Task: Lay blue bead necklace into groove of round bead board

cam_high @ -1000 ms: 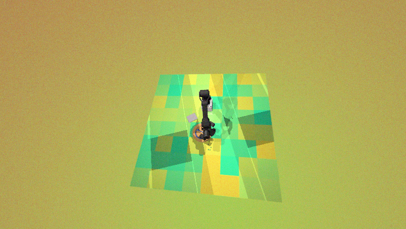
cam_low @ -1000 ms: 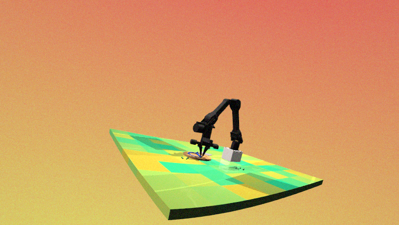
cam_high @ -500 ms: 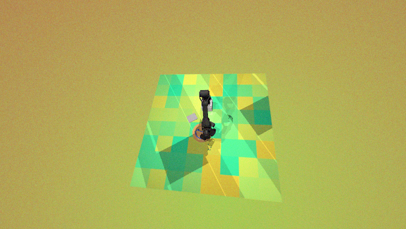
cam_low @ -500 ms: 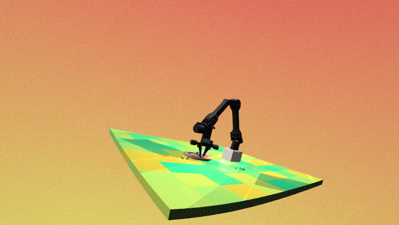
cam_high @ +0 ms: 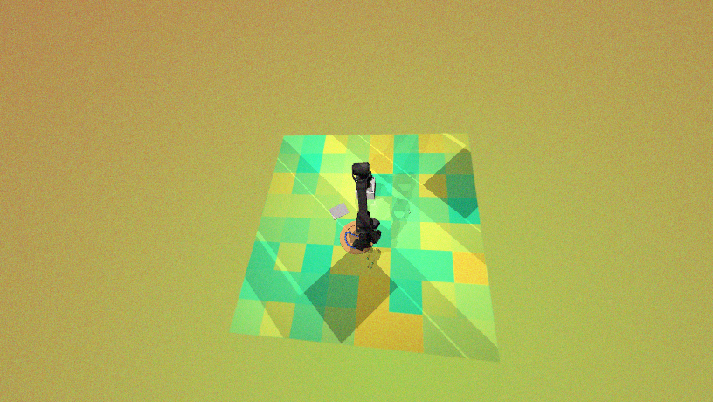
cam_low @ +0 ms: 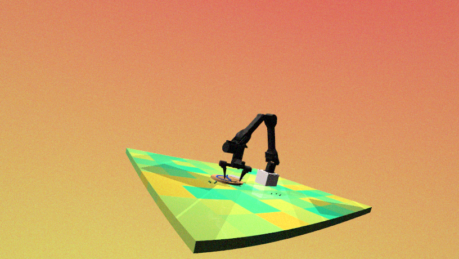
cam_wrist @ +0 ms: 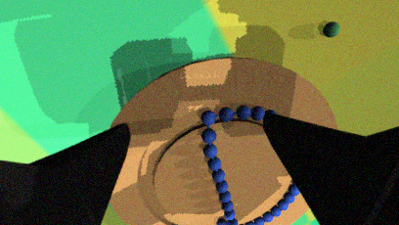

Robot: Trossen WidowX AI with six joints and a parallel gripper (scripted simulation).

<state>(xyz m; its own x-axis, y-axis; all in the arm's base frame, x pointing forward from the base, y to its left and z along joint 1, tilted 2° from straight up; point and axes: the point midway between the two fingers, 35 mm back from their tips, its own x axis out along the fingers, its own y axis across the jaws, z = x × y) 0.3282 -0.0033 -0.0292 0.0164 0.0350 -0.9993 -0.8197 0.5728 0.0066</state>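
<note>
The round tan bead board (cam_wrist: pixel 161 103) (cam_high: pixel 348 236) (cam_low: pixel 219 177) lies on the checkered table. The blue bead necklace (cam_wrist: pixel 215 163) (cam_low: pixel 221 176) (cam_high: pixel 349 233) lies on the board. Part of it curves along the ring groove (cam_wrist: pixel 155 168) at the top right, and another stretch runs straight down across the board's middle. My gripper (cam_wrist: pixel 198 125) (cam_low: pixel 234 173) is open, its two black fingers spread wide just above the board on either side of the necklace. Nothing is between the fingers. In the top view the arm hides much of the board.
A small dark green bead (cam_wrist: pixel 332 28) lies on the table beyond the board. A flat grey square (cam_high: pixel 339 211) lies left of the arm. The arm's white base block (cam_low: pixel 266 178) stands right of the board. The table's edge (cam_low: pixel 273 236) drops off in front.
</note>
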